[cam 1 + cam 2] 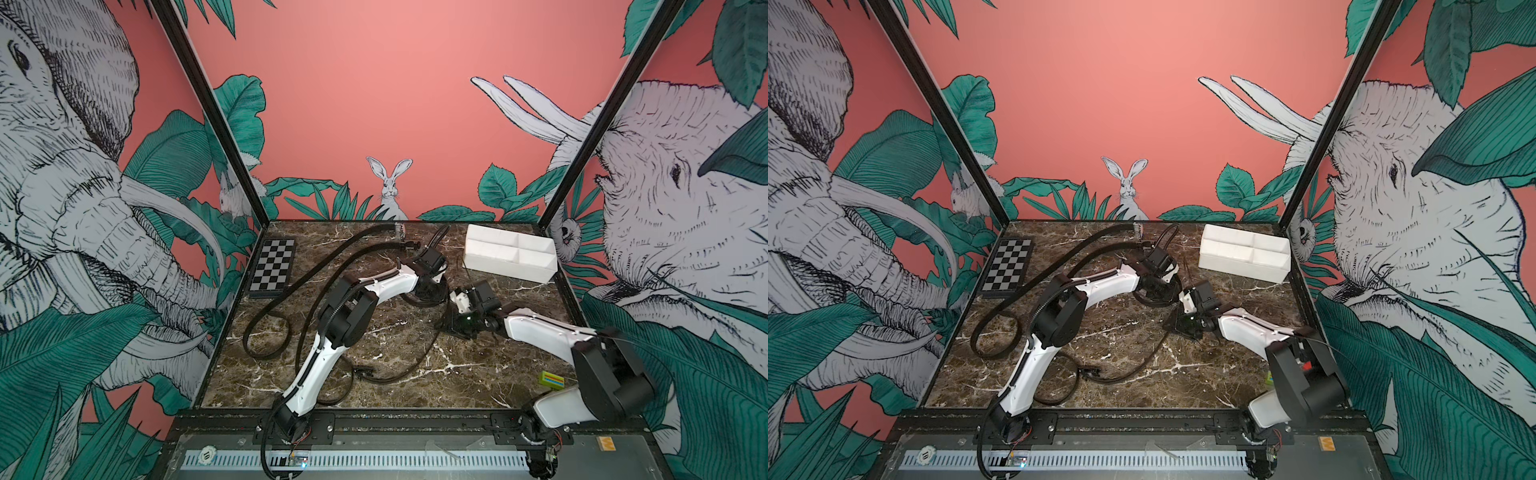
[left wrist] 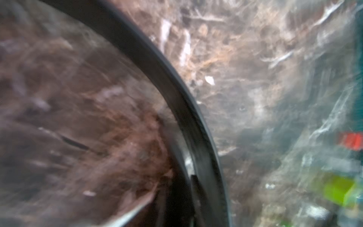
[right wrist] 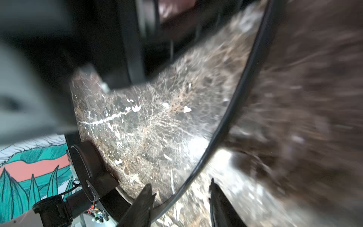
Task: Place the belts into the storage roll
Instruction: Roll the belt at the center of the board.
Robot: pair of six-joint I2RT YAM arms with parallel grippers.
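Belts (image 1: pixel 266 336) lie loose on the marble table (image 1: pixel 478 374), well apart from storage roll (image 1: pixel 509 253). Far left: checkered board (image 1: pixel 272 268). Just right of it, one belt sweeps from far centre into a loop at left-mid. Near centre, 2nd belt (image 1: pixel 376 374) curves w/ buckle end by the left arm. At centre, left gripper (image 1: pixel 430 289) sits low over a coil; wrist view too blurred, can't tell if fingers are apart or together. Just right, right gripper (image 3: pixel 179 183): fingers apart, a belt edge running btwn them. Storage roll stands far right; green block (image 1: pixel 552 380) near right.
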